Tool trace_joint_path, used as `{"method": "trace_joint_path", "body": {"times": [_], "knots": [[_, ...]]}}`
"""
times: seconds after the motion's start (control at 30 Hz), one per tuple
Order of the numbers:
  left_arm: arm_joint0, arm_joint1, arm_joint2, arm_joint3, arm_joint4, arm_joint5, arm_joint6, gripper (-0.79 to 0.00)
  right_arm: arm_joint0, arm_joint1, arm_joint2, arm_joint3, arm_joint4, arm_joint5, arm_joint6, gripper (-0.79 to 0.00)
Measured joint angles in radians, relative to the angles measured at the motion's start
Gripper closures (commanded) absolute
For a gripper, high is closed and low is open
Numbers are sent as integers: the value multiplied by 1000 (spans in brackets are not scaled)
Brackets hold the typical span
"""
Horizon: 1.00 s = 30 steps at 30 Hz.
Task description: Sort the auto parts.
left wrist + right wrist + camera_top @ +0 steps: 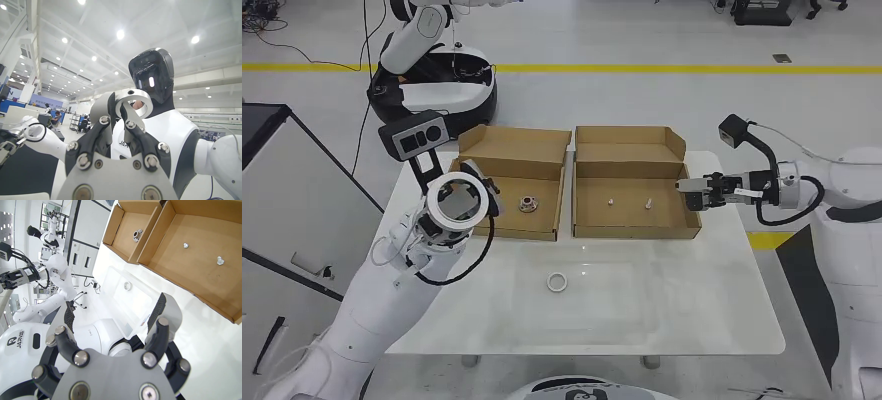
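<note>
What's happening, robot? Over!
Left gripper shut on metal ring, held up. Right gripper open, empty, by right box. Second ring in clear bin on table. Nothing in the way.

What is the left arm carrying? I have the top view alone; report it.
Observer: The left gripper is shut on a metal ring, its rim clamped between the fingers.
Operator: Now the other arm.
Observer: The right gripper has its fingers apart, nothing between them.
Operator: Describe the part in the left box.
Observer: A flanged metal hub with a centre bore, lying on the box floor.
</note>
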Motion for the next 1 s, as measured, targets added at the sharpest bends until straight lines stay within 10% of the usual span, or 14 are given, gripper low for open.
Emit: {"method": "trace_joint_path", "body": {"times": [0.47, 1.0], "knots": [[3, -2, -2, -8, 21, 26, 19, 0, 0, 0, 0, 0, 0, 0, 0, -785], [-12, -41, 19, 42, 488, 244, 236, 0, 0, 0, 0, 0, 0, 0, 0, -785]]}}
